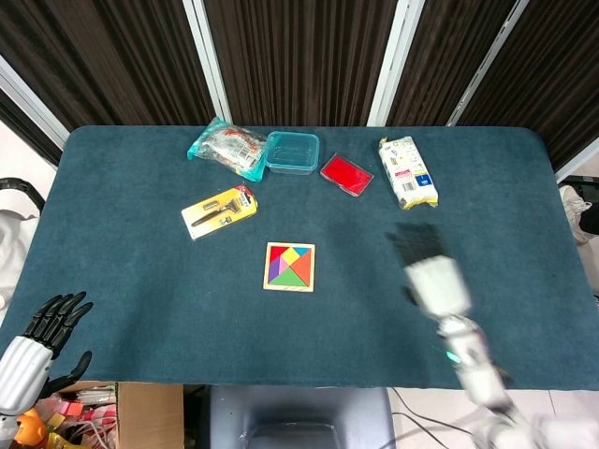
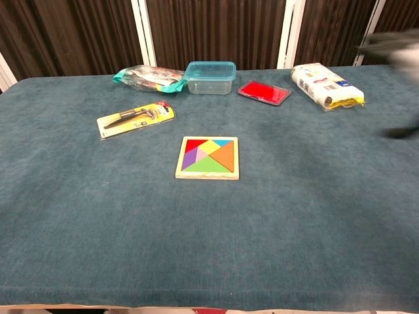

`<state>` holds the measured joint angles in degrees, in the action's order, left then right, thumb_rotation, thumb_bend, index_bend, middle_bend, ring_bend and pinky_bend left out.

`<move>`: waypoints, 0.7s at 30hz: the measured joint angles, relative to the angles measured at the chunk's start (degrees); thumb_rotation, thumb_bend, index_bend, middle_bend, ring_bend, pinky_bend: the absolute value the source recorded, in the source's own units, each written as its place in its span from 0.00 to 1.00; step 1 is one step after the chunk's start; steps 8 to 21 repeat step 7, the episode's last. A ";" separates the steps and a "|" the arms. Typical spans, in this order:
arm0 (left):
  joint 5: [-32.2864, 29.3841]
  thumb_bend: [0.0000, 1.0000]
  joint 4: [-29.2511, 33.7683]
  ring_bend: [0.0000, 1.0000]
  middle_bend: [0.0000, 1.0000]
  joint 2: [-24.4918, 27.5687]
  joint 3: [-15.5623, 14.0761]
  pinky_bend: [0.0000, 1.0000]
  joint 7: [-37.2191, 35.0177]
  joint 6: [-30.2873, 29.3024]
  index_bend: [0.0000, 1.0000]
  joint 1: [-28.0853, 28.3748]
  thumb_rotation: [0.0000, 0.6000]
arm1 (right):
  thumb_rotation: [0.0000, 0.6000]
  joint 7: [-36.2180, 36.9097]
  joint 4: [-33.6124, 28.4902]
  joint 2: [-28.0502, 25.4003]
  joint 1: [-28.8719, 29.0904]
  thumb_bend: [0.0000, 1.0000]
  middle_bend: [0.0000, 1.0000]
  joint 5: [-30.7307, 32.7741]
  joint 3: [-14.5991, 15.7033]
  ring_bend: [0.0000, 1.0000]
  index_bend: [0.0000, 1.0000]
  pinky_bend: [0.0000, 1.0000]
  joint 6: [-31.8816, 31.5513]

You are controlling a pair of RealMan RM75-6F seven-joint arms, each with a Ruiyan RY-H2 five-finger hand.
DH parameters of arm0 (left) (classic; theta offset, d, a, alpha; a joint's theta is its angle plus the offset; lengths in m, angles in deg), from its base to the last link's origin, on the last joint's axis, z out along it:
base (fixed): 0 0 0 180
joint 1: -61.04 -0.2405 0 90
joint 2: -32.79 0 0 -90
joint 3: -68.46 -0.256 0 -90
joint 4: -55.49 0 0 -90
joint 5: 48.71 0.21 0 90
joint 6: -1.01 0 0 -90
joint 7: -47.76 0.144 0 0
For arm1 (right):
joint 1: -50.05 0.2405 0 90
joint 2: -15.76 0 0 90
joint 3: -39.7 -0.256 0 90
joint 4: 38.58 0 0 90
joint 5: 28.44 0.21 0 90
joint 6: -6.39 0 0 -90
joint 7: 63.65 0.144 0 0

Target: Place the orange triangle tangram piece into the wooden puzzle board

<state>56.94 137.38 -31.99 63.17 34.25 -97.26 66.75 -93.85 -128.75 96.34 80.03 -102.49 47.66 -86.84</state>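
Orange triangle seated in the board; nothing held.

The orange triangle point(image 2: 224, 157) lies flush in the wooden puzzle board point(image 1: 289, 267), well to the left of the right hand point(image 1: 432, 273), whose fingers point(image 1: 415, 243) look spread and empty though blurred. The left hand point(image 1: 37, 341) hangs off the worktop point(image 1: 140, 281), fingers apart. The placing step looks done; next calls only for parking the arm.

Even bright light, motion-blurred right hand point(image 1: 432, 271)

I see the board point(image 1: 289, 267) flat mid-bench, square, pale wood frame, filled with coloured pieces; the orange triangle point(image 2: 224, 157) sits flush in its right side, apex pointing toward the centre
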 measured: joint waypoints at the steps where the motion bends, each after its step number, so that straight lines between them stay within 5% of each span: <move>1: 0.01 0.46 0.14 0.00 0.00 -0.12 0.06 0.09 0.49 -0.01 0.00 -0.05 1.00 | 1.00 3.96 -0.15 -1.45 -4.83 0.29 0.00 -0.81 1.44 0.00 0.00 0.00 -4.41; 7: 0.20 0.46 1.21 0.00 0.00 -0.43 0.15 0.09 2.74 0.03 0.00 -0.35 1.00 | 1.00 22.74 0.42 -8.61 -19.96 0.27 0.00 -4.76 5.42 0.00 0.00 0.00 -13.89; 21: 0.20 0.46 1.21 0.00 0.00 -0.43 0.15 0.09 2.74 0.03 0.00 -0.35 1.00 | 1.00 22.74 0.42 -8.61 -19.96 0.27 0.00 -4.76 5.42 0.00 0.00 0.00 -13.89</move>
